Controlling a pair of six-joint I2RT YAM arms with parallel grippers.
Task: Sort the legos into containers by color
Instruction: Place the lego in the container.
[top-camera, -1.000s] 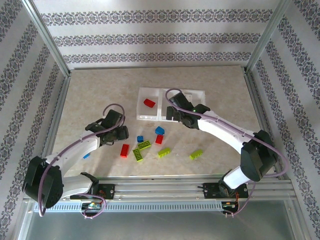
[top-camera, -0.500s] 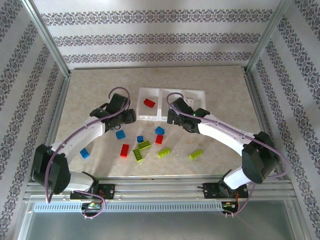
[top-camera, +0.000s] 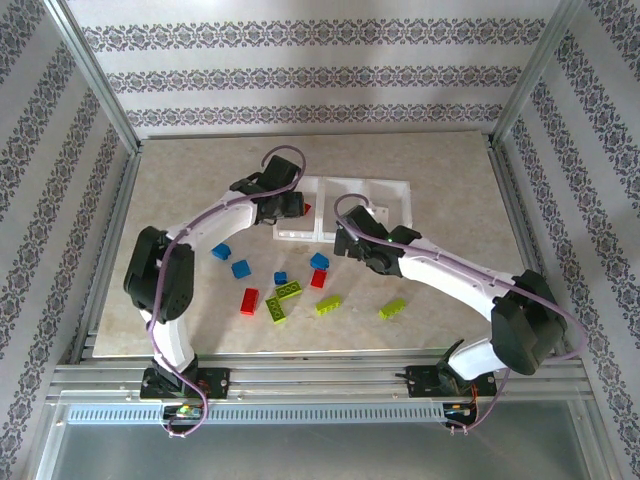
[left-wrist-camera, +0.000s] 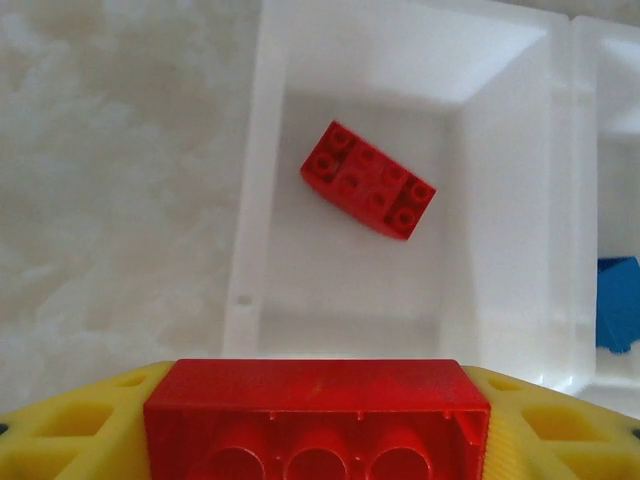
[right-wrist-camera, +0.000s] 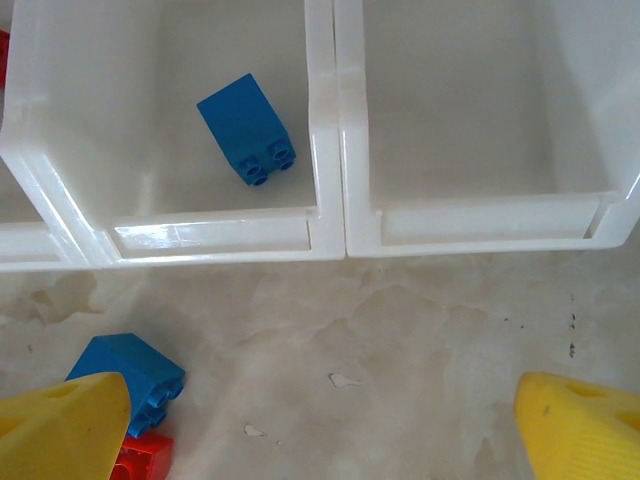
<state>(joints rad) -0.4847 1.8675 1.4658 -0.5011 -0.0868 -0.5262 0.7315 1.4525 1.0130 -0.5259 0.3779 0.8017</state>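
My left gripper (left-wrist-camera: 315, 440) has its jaws about half closed on a red brick (left-wrist-camera: 316, 415), pinched lengthwise between the yellow fingers (left-wrist-camera: 70, 435). Just beyond the brick is the tray (left-wrist-camera: 250, 200), and the gripper hangs at the near wall of the left compartment. A second red brick (left-wrist-camera: 367, 180) lies studs-up on that compartment's floor, turned at an angle to the walls. At the right edge of this wrist view, a blue brick (left-wrist-camera: 620, 318) sits in the middle compartment.

My right gripper (right-wrist-camera: 320, 440) stands wide open with nothing between its yellow fingertips (right-wrist-camera: 60, 430). It hangs over bare table just in front of the tray's near wall, roughly opposite the divider between the middle and right compartments. Close by its left fingertip a loose blue brick (right-wrist-camera: 130, 375) rests on the table, and a loose red brick (right-wrist-camera: 140, 462) lies just beside that.

From the overhead camera, I see the left arm reaching across so its gripper is over the tray's left compartment. The right arm curves in to the tray's near edge. The other legos are scattered on the table between the two arms, near the tray's front: more blue bricks (top-camera: 240, 268) to the left, a red one (top-camera: 249, 300) below them, and lime-green bricks (top-camera: 328, 304) strung out toward the right.
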